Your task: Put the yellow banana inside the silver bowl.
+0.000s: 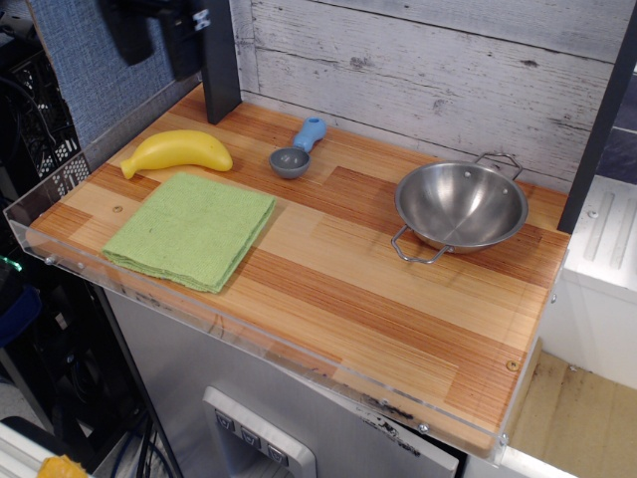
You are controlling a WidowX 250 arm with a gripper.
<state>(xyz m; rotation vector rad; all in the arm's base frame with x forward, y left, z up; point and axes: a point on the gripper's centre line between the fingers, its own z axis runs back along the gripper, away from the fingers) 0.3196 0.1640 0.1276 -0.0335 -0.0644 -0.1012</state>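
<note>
The yellow banana (178,151) lies on the wooden table at the far left, just behind the green cloth. The silver bowl (461,206) stands upright and empty at the right, with a wire loop handle on its near and its far side. My gripper (156,45) hangs at the top left, high above the banana and a little behind it. Its two dark fingers (127,35) stand apart with nothing between them. The upper part of the gripper is cut off by the frame's edge.
A folded green cloth (191,230) lies at the front left. A small grey scoop with a blue handle (297,151) lies between banana and bowl. A dark post (217,60) stands behind the banana. A clear rim (249,344) edges the table's front.
</note>
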